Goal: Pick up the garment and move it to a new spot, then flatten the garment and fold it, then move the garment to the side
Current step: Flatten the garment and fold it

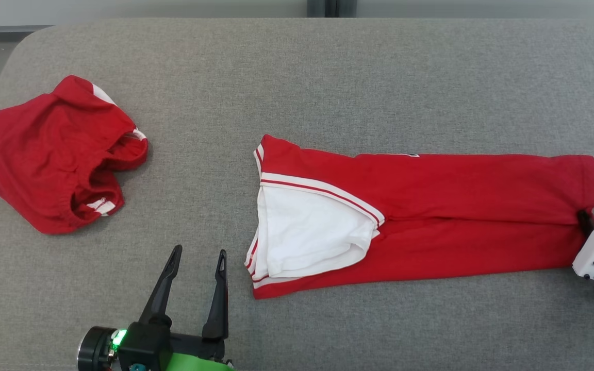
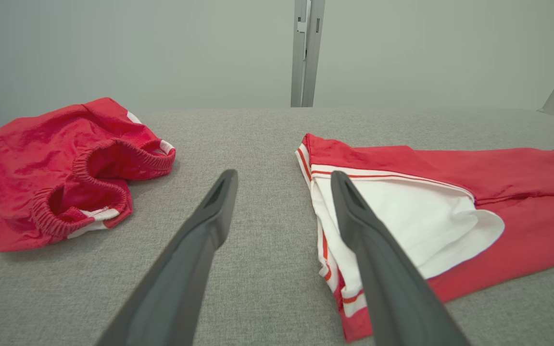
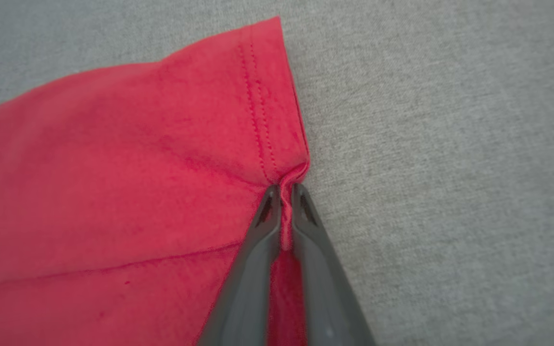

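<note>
Left hand point(image 1: 199, 251), dark tapered fingers point(image 1: 161, 288), black wrist, green light, green shell; right hand point(image 1: 583, 216), white casing

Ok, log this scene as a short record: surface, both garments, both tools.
surface: grey padded surface
main item: long red garment, laid out flat, white inner fabric showing at its left end
other item: crumpled red garment, far left, apart from the long one
left tool: open, between the two garments, holding nothing
right tool: shut on the long red garment's right-end hem
</note>
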`<state>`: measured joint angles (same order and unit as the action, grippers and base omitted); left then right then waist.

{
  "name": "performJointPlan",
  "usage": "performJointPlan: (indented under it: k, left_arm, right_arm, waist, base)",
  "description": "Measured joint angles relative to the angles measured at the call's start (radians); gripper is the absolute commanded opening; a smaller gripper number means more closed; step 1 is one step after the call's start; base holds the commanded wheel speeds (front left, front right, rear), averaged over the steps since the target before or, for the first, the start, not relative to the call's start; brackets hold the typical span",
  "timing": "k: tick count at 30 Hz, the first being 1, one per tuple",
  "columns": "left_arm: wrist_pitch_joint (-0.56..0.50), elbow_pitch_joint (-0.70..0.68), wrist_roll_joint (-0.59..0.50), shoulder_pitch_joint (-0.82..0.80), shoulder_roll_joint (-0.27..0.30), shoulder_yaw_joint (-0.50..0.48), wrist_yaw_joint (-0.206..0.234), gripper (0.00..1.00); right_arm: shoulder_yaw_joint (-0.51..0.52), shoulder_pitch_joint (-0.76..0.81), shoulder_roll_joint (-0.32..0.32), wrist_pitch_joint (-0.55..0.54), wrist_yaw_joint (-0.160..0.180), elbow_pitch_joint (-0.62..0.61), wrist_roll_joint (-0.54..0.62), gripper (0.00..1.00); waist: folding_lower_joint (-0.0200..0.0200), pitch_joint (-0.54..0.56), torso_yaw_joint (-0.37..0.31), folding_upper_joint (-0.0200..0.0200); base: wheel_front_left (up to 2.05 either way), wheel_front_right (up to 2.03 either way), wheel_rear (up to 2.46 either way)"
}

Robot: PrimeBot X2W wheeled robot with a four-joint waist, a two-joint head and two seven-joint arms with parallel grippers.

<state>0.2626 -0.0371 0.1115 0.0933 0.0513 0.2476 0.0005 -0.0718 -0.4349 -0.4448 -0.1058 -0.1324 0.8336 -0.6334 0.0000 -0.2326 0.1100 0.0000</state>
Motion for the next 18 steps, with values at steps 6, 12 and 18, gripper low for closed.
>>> performJointPlan:
  k: [6,12,18]
  left_arm:
    - [0.0,0.0,0.002,-0.001,0.0,-0.002,0.004,1.0]
    - [0.0,-0.005,-0.004,-0.001,-0.001,-0.01,0.001,1.0]
    - [0.0,-0.011,-0.023,0.0,-0.001,-0.022,-0.009,1.0]
  right_arm:
    - [-0.027,0.0,-0.044,0.048,-0.002,-0.001,0.006,0.0]
    - [-0.044,-0.013,-0.133,0.066,0.0,-0.019,0.046,0.0]
    - [-0.008,-0.051,-0.262,0.042,0.001,-0.1,0.138,0.0]
  waist:
    - [0.0,0.001,-0.015,0.0001]
    - [0.0,0.003,-0.044,0.0001]
    - [0.0,0.002,-0.082,0.0001]
  base:
    - [0.0,0.0,0.0]
    - [0.0,0.0,0.0]
    - [0.0,0.0,0.0]
